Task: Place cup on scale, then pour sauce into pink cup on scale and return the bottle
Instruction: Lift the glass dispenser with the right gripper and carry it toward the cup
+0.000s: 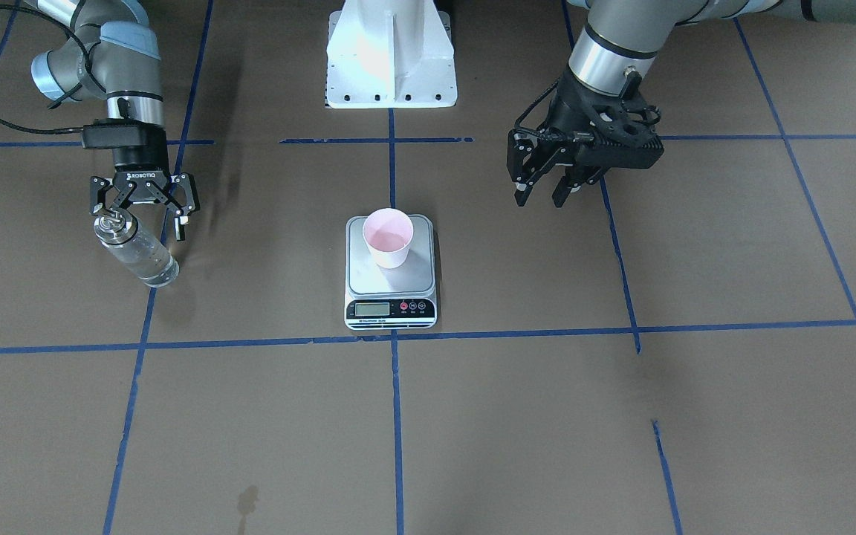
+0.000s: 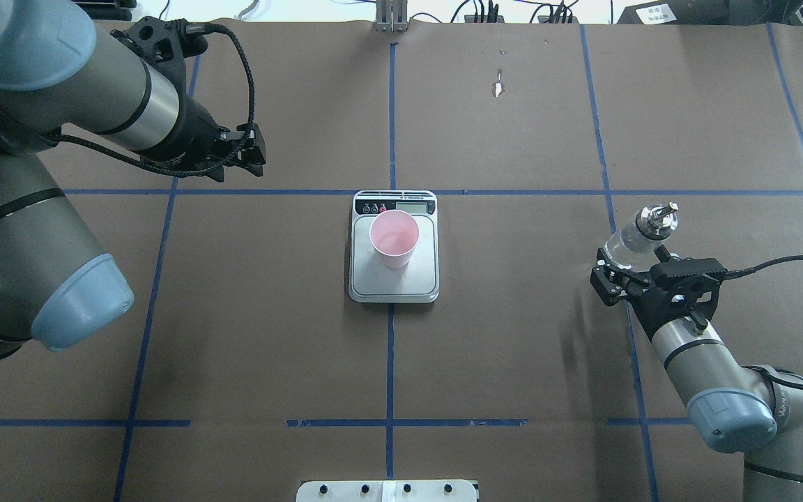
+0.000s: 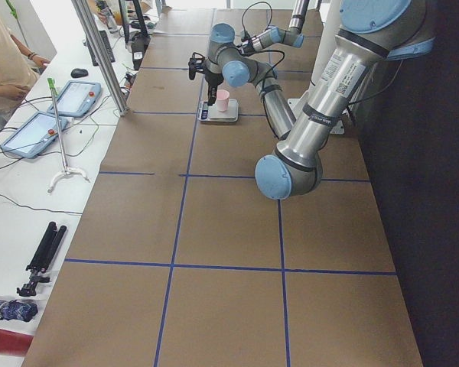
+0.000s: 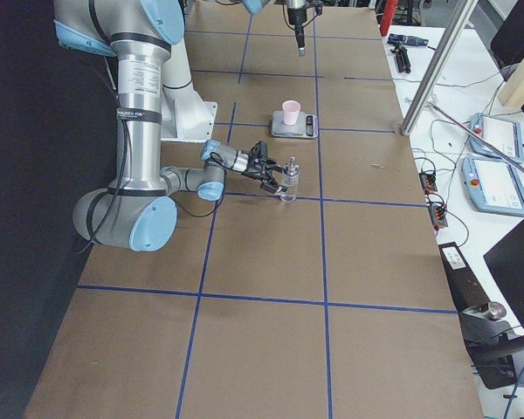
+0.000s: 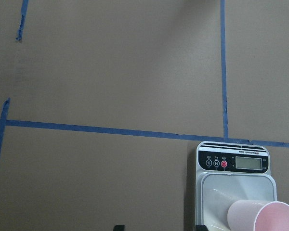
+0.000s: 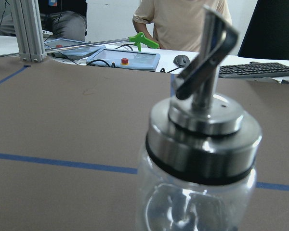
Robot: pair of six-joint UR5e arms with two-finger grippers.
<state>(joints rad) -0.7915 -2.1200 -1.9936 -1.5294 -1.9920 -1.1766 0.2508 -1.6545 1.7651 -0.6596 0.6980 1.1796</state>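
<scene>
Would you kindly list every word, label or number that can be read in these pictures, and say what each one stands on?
"ROBOTIQ": white letters on the black body of the right end effector.
Scale: the print on its front strip is too small to read, and no digits can be made out in its window.
Nothing else is legible.

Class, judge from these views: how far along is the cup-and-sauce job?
Done: the cup stands on the scale. In hand: the right pincer sits open around the bottle, which stands on the table. Left: whether the pour happened cannot be told. The left pincer hangs open and empty.
</scene>
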